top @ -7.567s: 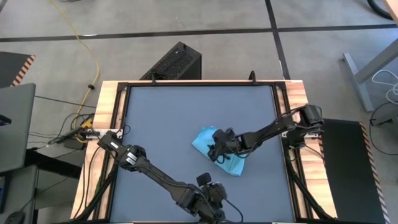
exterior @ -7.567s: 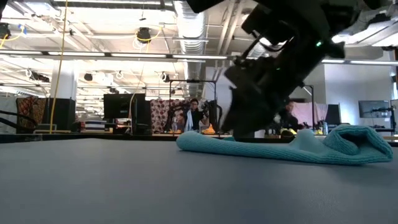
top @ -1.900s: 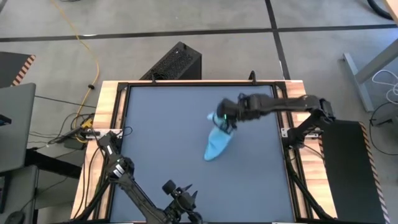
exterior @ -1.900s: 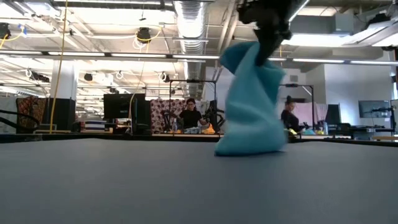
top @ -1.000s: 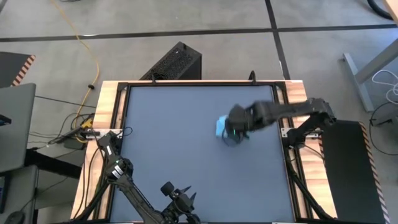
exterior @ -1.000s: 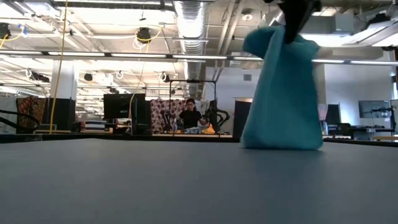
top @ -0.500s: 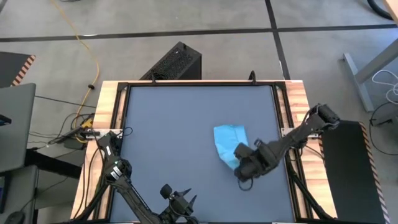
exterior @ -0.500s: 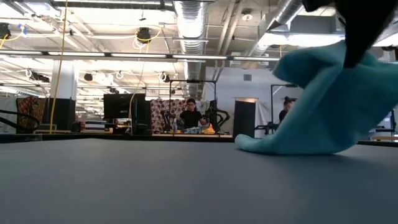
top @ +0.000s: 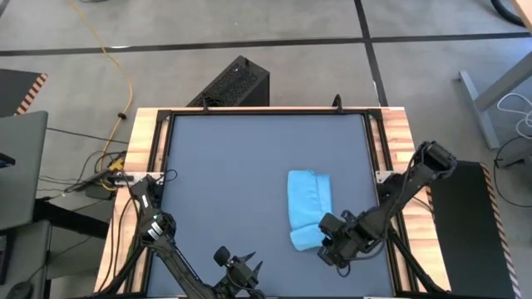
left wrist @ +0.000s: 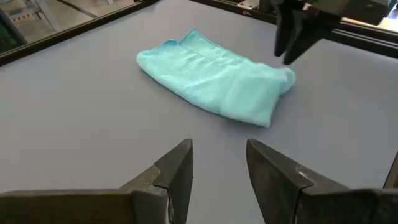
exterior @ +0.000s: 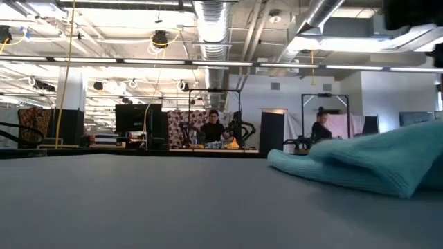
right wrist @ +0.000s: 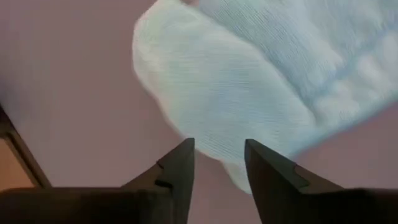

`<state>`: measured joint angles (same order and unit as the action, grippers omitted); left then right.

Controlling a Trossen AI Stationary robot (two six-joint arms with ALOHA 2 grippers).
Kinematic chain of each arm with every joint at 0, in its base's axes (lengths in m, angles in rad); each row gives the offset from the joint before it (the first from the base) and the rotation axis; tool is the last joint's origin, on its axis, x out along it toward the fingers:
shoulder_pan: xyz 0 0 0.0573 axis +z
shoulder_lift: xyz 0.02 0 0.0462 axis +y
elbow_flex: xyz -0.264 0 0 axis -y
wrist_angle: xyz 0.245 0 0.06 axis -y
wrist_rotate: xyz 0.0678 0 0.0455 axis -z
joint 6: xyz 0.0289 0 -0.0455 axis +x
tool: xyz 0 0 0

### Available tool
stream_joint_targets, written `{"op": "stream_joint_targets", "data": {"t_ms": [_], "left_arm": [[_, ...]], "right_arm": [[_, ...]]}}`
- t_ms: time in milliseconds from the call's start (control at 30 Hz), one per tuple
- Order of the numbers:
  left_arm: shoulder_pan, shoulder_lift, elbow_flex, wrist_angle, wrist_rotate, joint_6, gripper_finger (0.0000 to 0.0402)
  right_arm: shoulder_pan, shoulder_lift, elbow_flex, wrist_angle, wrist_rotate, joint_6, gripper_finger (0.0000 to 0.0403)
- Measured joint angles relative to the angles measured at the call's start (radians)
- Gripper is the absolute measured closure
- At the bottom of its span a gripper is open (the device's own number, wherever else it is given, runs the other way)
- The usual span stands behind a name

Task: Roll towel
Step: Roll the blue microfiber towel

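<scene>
High view: the towel lies folded in a long bundle, right of centre on the dark table. The right gripper sits just beside the towel's lower end, at the lower right of the frame. The left gripper waits at the bottom edge, left of centre.

Low view: the towel lies flat at the right of the frame; people stand in the room beyond.

Left wrist view: the left gripper has its 2 fingers parted, holding nothing, with the towel beyond them.

Right wrist view: the right gripper has its fingers released, gripping nothing, with the towel close ahead
</scene>
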<state>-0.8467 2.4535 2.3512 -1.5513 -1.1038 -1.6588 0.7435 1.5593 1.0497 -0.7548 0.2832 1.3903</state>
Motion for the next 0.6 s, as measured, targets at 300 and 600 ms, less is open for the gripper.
{"op": "stream_joint_targets", "data": {"t_ms": [300,600], "left_arm": [[0.018,0.0,0.0,0.024,-0.004,-0.002,0.0262],[0.061,0.0,0.0,0.027,-0.005,-0.002,0.0262]], "right_arm": [[0.059,0.0,-0.052,-0.002,0.022,0.016,0.0185],[-0.019,0.0,-0.149,-0.026,0.023,0.03,0.0188]]}}
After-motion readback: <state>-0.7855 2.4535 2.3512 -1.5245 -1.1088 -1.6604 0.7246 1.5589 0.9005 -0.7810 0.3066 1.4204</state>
